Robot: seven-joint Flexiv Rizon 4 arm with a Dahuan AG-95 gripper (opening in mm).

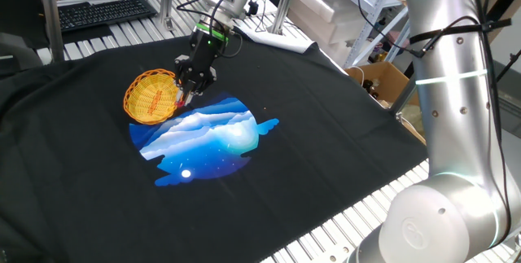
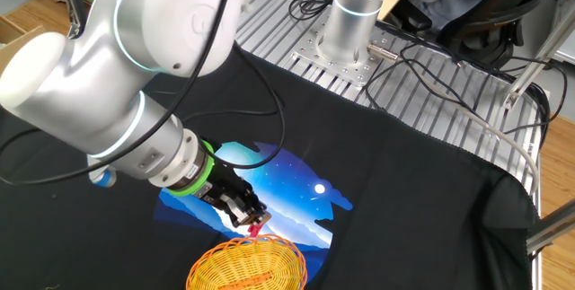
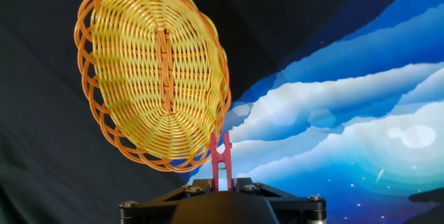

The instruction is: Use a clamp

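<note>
One yellow wicker basket (image 3: 156,71) lies on the black tablecloth just left of the gripper (image 3: 220,182), its orange rim close to the fingertips. Pinched between the closed-in fingers, the red clamp (image 3: 220,158) stands upright, prongs pointing ahead, with the blue cloud print (image 3: 347,113) to its right.

Red clamp (image 3: 220,160); yellow basket (image 3: 156,71) w/ orange rim; black cloth (image 1: 326,149), blue-white print (image 1: 207,137).
</note>
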